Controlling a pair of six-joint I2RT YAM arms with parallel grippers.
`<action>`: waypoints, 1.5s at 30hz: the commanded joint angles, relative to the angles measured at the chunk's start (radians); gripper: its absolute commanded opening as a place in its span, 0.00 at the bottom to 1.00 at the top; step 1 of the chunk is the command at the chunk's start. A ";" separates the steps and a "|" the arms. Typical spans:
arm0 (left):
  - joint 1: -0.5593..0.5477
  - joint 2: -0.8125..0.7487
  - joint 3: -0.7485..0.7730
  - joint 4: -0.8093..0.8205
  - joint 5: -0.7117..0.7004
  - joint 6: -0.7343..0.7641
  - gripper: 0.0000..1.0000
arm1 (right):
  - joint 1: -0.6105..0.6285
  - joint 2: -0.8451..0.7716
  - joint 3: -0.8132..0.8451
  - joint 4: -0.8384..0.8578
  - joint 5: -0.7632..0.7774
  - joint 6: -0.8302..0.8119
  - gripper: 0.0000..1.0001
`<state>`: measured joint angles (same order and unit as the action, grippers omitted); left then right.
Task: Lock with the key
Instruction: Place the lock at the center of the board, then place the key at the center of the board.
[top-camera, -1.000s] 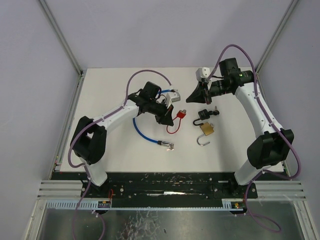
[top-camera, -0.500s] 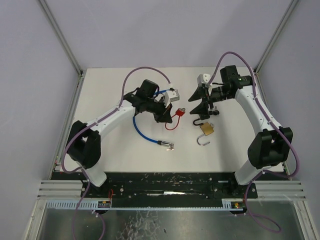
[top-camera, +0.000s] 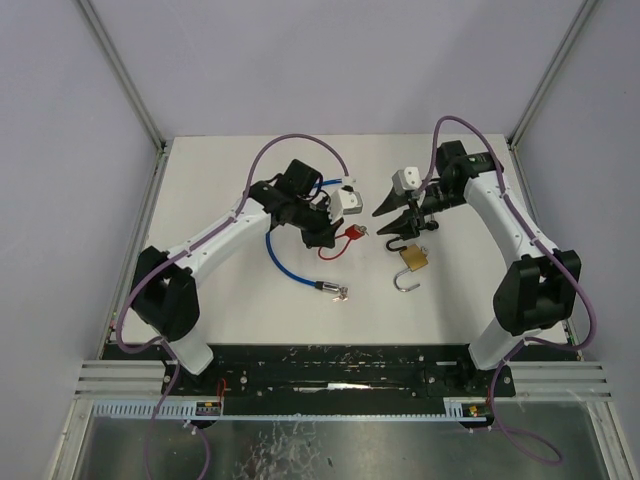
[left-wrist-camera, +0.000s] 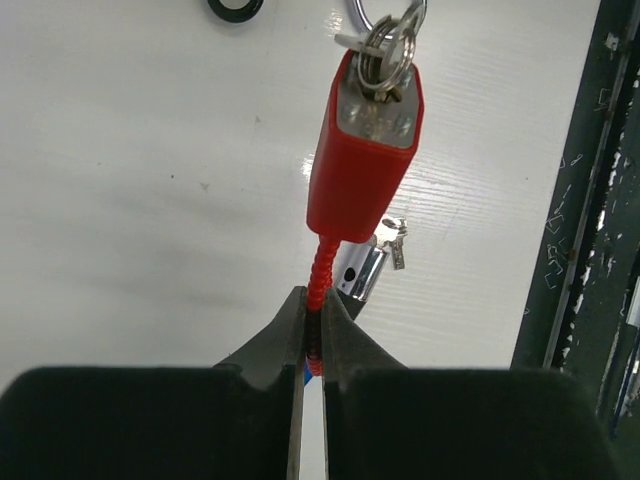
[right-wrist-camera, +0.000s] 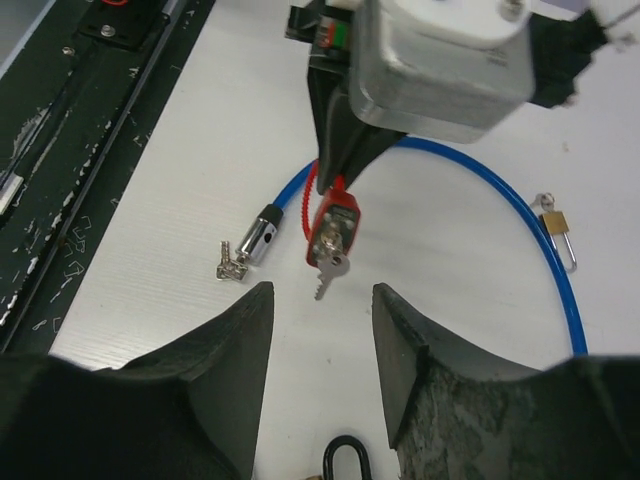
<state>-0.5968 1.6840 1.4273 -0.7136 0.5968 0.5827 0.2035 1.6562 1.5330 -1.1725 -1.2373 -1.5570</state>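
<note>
My left gripper (top-camera: 326, 233) (left-wrist-camera: 312, 302) is shut on the ribbed red cable (left-wrist-camera: 318, 275) of a red lock (top-camera: 352, 232) (left-wrist-camera: 364, 150) (right-wrist-camera: 335, 222), holding it above the table. A silver key (right-wrist-camera: 328, 268) sticks out of the lock's end, with a key ring (left-wrist-camera: 385, 45) on it. My right gripper (top-camera: 396, 214) (right-wrist-camera: 321, 291) is open, facing the lock from the right. The key tip lies just ahead of its fingertips, and nothing sits between the fingers.
A blue cable (top-camera: 283, 262) (right-wrist-camera: 500, 195) ends in a chrome cylinder (top-camera: 326, 287) (right-wrist-camera: 258, 240) beside loose keys (top-camera: 343, 293) (right-wrist-camera: 230, 268). A brass padlock (top-camera: 413, 259) and a black padlock (top-camera: 410, 229) lie under the right arm. A small brass padlock (right-wrist-camera: 558, 228) lies by the blue cable.
My right gripper has moved down and opened. The left gripper has shifted the lock slightly up and left.
</note>
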 joint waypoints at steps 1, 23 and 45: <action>-0.009 -0.002 0.064 -0.025 -0.024 0.049 0.00 | 0.046 -0.008 -0.016 -0.044 -0.062 -0.064 0.49; -0.025 0.003 0.082 -0.030 0.001 0.036 0.00 | 0.110 -0.010 -0.029 0.045 -0.015 0.035 0.29; 0.003 -0.001 -0.022 -0.023 -0.010 0.019 0.00 | 0.072 -0.057 0.028 0.178 0.073 0.228 0.00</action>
<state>-0.6125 1.6859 1.4494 -0.7513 0.5850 0.6140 0.3016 1.6455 1.5063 -1.0283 -1.1488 -1.4048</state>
